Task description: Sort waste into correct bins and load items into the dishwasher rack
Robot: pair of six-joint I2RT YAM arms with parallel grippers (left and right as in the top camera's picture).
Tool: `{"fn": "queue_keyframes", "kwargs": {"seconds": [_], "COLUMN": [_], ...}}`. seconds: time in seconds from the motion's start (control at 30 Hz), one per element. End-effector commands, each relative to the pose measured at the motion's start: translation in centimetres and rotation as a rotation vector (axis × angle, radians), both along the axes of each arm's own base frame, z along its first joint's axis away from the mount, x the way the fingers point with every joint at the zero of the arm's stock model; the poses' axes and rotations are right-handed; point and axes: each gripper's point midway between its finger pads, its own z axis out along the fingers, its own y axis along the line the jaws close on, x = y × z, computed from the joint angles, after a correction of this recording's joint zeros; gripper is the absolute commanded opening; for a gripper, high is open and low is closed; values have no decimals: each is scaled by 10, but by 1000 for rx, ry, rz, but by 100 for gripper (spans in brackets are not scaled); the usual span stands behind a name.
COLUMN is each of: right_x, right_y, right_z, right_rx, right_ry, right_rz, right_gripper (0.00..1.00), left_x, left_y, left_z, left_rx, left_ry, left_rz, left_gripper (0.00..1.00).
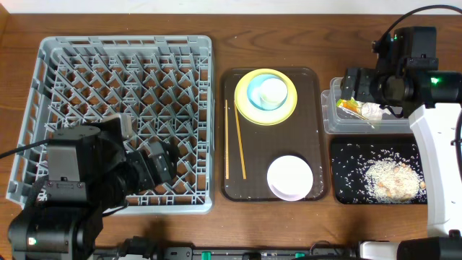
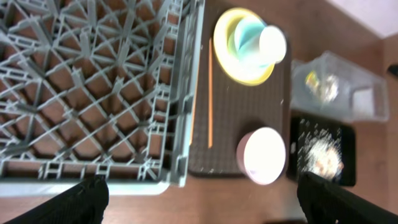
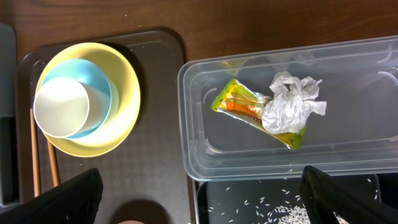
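Note:
The grey dishwasher rack [image 1: 115, 65] stands at the left. My left gripper [image 1: 160, 165] hovers over its front right part, open and empty [image 2: 205, 202]. On the brown tray [image 1: 310, 137] sit the yellow plate [image 1: 245, 108] with the light blue bowl [image 1: 254, 92] and white cup [image 1: 273, 90] stacked on it, the chopsticks [image 1: 234, 141] and the white bowl [image 1: 289, 177]. My right gripper [image 1: 355, 87] is open and empty [image 3: 202, 199] above the clear tub [image 3: 205, 155]. The tub holds the wrapper [image 3: 233, 102] and tissue [image 3: 289, 102]. Rice [image 1: 393, 179] lies in the black tray [image 1: 343, 155].
The brown tray lies between the rack and the two bins. The clear tub sits behind the black tray at the right. The right arm's white forearm reaches past the bins at the table's right edge. Bare wood runs along the back.

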Motion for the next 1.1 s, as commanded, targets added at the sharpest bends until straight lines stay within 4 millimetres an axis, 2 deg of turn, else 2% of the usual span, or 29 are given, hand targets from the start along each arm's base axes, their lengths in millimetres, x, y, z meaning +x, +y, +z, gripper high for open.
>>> {"fn": "queue_keyframes", "kwargs": {"seconds": [0.0, 0.17, 0.23, 0.27, 0.33, 0.37, 0.4, 0.57, 0.7, 0.8, 0.93, 1.07], "right_x": [0, 0, 0, 0, 0, 0, 0, 0, 0, 0, 0, 0], "right_y": [1, 1, 1, 1, 1, 1, 1, 1, 1, 1, 1, 1], "right_z": [-3, -3, -3, -2, -2, -3, -3, -3, -3, -2, -3, -3], "right_rx": [-18, -18, -18, -18, -18, -18, -18, -18, -18, -18, -18, -18], "right_ry": [7, 7, 7, 7, 7, 7, 7, 7, 7, 7, 7, 7], "right_rz": [14, 13, 14, 14, 13, 14, 14, 14, 14, 14, 14, 14], "right_gripper": [99, 99, 99, 99, 99, 99, 99, 99, 99, 99, 99, 99], "left_x": [10, 42, 56, 63, 76, 84, 90, 121, 142, 148, 148, 148], "left_y": [-5, -36, -53, -63, -83, -90, -93, -116, -134, -148, -166, -171], "left_z": [4, -4, -16, -23, -46, -64, -76, -153, -209, -243, -266, -282], "left_rx": [-75, -129, -109, -98, -27, 46, 102, 437, 488, 473, 406, 401], "left_ry": [16, 57, 85, 102, 145, 170, 183, 215, 261, 298, 335, 350], "left_rz": [57, -40, -90, -119, -157, -150, -144, -147, -161, -201, -252, -263], "left_gripper": [98, 99, 82, 77, 71, 64, 63, 61, 61, 60, 57, 56]}}
